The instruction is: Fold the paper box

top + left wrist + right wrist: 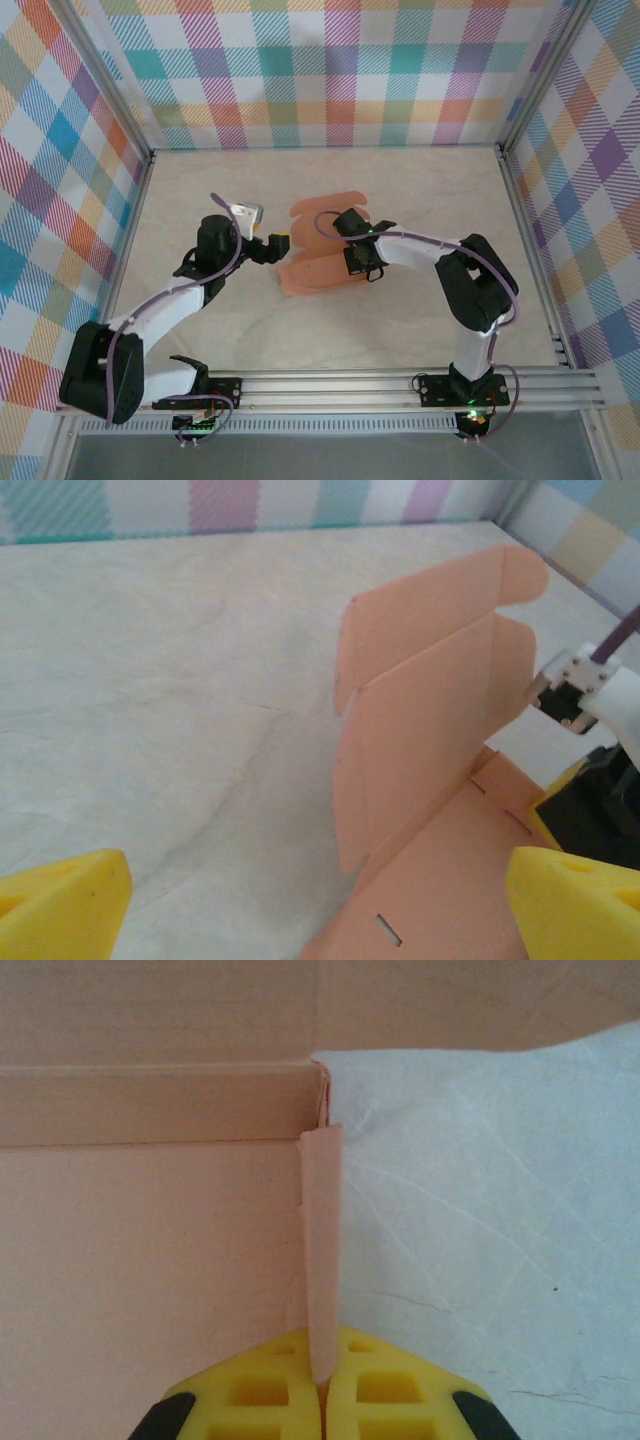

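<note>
The paper box (318, 274) is a salmon-orange card cut-out lying mid-table, with its far panel and rounded flaps (330, 212) folded up. In the left wrist view that panel (430, 730) stands upright over the flat base, which has small slots. My left gripper (278, 245) sits at the box's left edge. It stands open (320, 925), its yellow fingertips (60, 905) far apart and touching no card. My right gripper (352, 262) is over the box's right side. It is shut (322, 1385) on a narrow side flap (322, 1250), which stands on edge.
Plaid walls (330, 70) close in the back and both sides. An aluminium rail (400, 385) runs along the near edge by the arm bases. The pale tabletop (430, 190) lies bare behind and to the right of the box.
</note>
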Tool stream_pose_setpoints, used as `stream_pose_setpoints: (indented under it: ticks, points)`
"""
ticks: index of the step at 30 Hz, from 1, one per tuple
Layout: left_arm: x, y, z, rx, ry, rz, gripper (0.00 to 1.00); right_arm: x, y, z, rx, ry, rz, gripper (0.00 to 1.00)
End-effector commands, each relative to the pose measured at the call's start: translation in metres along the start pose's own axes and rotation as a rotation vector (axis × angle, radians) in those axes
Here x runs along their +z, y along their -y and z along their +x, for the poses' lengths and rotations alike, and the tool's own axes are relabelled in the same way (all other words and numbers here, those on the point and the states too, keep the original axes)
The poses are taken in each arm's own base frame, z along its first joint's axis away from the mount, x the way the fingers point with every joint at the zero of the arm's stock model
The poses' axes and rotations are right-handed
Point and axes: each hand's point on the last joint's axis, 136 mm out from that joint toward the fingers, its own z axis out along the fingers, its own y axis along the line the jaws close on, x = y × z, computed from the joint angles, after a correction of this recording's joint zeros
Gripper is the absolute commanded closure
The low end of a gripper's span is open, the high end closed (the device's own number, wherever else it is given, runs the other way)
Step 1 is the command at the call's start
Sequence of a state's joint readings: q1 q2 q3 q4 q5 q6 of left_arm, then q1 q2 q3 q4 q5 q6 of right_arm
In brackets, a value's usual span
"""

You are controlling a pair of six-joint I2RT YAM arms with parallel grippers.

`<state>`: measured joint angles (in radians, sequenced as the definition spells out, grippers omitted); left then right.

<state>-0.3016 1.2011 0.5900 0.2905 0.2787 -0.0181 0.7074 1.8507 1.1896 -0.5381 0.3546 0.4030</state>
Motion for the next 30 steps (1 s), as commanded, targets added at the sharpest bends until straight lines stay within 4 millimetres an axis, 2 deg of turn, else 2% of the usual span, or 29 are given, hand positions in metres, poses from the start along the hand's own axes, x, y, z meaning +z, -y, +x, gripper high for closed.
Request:
stream_pose_setpoints:
  ticks: [1, 4, 8, 12, 16, 18, 22, 24, 30]
  points:
    - [-0.023, -0.039, -0.008, -0.118, 0.086, -0.173, 0.04, 0.021, 0.009, 0.039, -0.079, -0.148, 0.145, 1.00]
    - [-0.036, -0.059, -0.012, -0.175, 0.115, -0.244, 0.04, 0.027, 0.011, 0.048, -0.102, -0.187, 0.214, 1.00]
    - [-0.043, -0.078, -0.014, -0.237, 0.132, -0.309, 0.04, 0.033, 0.021, 0.058, -0.159, -0.230, 0.352, 1.00]
    - [-0.039, -0.082, -0.008, -0.252, 0.116, -0.315, 0.04, 0.035, 0.026, 0.064, -0.187, -0.267, 0.434, 1.00]
    - [-0.035, -0.082, -0.003, -0.262, 0.099, -0.309, 0.03, 0.037, 0.022, 0.065, -0.164, -0.262, 0.410, 1.00]
    - [-0.035, -0.082, -0.001, -0.259, 0.088, -0.306, 0.03, 0.033, 0.012, 0.057, -0.136, -0.221, 0.334, 1.00]
    - [-0.031, -0.080, 0.003, -0.253, 0.062, -0.293, 0.02, 0.018, -0.006, 0.031, -0.081, -0.117, 0.186, 0.89]
    - [-0.029, -0.078, 0.004, -0.254, 0.052, -0.278, 0.03, 0.010, -0.008, 0.021, -0.061, -0.089, 0.148, 0.77]
    - [-0.026, -0.075, 0.004, -0.248, 0.034, -0.258, 0.02, -0.010, -0.007, -0.003, -0.026, -0.020, 0.070, 0.70]
